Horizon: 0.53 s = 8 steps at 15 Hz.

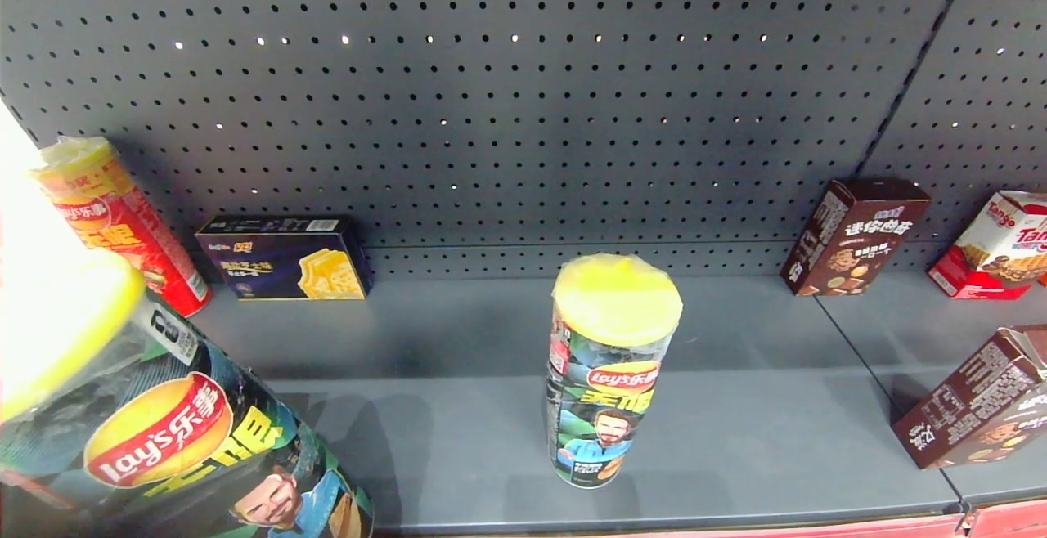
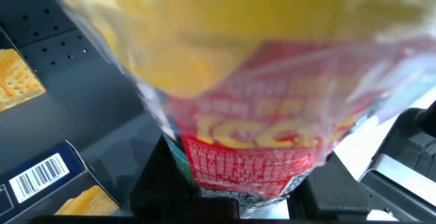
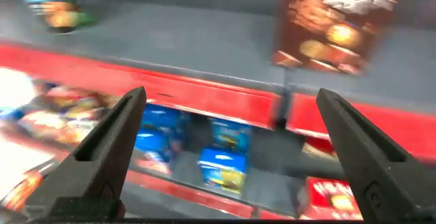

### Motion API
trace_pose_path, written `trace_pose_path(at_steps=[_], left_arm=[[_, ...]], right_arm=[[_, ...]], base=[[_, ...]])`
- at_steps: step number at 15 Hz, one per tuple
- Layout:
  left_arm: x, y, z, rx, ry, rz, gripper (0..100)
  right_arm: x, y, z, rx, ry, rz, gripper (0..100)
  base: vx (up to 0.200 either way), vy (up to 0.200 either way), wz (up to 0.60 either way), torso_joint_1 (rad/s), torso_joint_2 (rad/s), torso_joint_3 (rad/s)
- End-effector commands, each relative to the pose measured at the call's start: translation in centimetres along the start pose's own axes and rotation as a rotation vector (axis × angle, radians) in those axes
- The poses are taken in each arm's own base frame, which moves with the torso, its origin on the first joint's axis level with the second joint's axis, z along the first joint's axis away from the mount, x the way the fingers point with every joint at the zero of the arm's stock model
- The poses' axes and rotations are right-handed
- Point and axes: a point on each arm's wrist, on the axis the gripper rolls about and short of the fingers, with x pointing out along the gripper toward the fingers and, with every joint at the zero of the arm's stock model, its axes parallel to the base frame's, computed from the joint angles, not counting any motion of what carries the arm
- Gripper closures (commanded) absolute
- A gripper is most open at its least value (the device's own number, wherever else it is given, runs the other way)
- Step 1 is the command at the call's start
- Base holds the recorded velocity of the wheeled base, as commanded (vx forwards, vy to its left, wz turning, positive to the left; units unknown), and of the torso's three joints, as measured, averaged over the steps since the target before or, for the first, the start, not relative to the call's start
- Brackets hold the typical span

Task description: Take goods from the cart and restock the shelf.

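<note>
A chips can (image 1: 164, 432) with a yellow lid looms close at the lower left of the head view, in front of the grey shelf (image 1: 458, 415). In the left wrist view the same can (image 2: 259, 115) sits between the dark fingers (image 2: 153, 190) of my left gripper (image 2: 238, 200), which is shut on it. Another chips can (image 1: 612, 366) stands upright mid-shelf. My right gripper (image 3: 231, 96) is open and holds nothing, below the shelf's red front edge (image 3: 204, 94).
A red chips can (image 1: 119, 223) leans at the back left beside a dark blue cracker box (image 1: 286, 258). Brown boxes (image 1: 855, 235) (image 1: 977, 407) and a red-and-white box (image 1: 998, 244) stand at the right. Blue packs (image 3: 221, 152) lie on a lower shelf.
</note>
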Motion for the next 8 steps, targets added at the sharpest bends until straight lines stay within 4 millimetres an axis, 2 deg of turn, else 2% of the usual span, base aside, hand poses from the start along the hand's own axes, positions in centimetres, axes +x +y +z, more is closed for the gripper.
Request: trace_pose_path(at_steps=[1,8], left_arm=[[0.0,-0.2,-0.2,-0.001,0.004,-0.024,100],[0.8,-0.3,1.4,0.033,0.004,-0.055,100]], right_arm=[[0.1,0.1,-0.3,-0.009,0.015,0.004,0],[0.1,0.1,-0.3,-0.009,0.013,0.012,0]], base=[[0.000,0.000,0.00,0.000,0.00,0.000],[0.000,0.000,0.00,0.000,0.00,0.000]])
